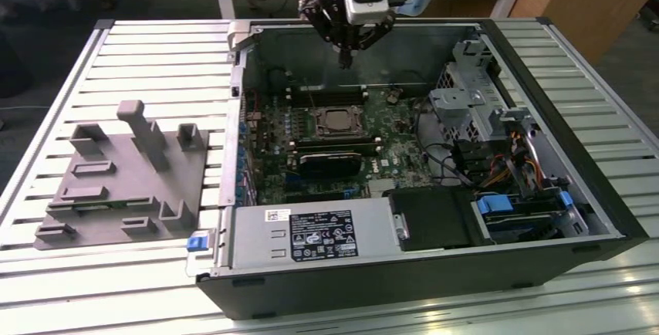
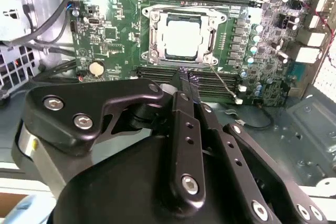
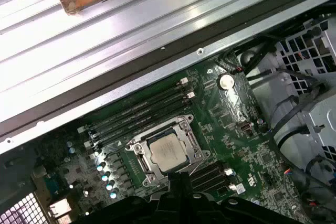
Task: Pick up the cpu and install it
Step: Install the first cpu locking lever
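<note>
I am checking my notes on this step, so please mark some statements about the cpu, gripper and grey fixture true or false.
1. The flat silver-grey square cpu sits in the metal-framed socket on the green motherboard. True.
2. The black gripper holds the cpu. False: it hangs above the motherboard, shut on nothing.
3. The grey plastic fixture stands inside the black computer case. False: it stands on the slatted metal table, at the exterior view's left of the case.
4. The case is open, showing the motherboard. True.

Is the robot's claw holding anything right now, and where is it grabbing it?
Nothing. The gripper is shut and empty above the motherboard; the cpu lies in its socket.
</note>
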Controlling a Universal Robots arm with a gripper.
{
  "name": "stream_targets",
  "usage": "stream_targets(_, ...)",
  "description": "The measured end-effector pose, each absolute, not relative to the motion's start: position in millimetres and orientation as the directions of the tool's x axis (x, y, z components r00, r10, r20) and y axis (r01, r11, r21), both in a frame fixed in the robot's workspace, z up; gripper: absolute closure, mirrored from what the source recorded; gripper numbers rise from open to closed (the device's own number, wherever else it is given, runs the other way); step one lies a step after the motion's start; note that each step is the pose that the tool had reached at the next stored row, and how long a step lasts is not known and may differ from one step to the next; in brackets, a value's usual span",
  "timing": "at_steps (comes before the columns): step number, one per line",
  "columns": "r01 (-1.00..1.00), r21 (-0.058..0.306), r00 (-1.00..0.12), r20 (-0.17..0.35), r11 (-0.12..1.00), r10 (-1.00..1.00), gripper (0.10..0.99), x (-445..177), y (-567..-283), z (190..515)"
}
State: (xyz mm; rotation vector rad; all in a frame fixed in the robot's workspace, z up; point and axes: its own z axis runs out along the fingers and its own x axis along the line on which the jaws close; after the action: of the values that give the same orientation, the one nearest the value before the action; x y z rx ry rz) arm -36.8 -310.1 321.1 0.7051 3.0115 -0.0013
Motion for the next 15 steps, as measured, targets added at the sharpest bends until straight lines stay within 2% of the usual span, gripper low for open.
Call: stream_targets(15, 0.41, 0.01, -0.911, -0.047, 0.912, 0.41, 0.98, -41.9, -310.1, 320.6)
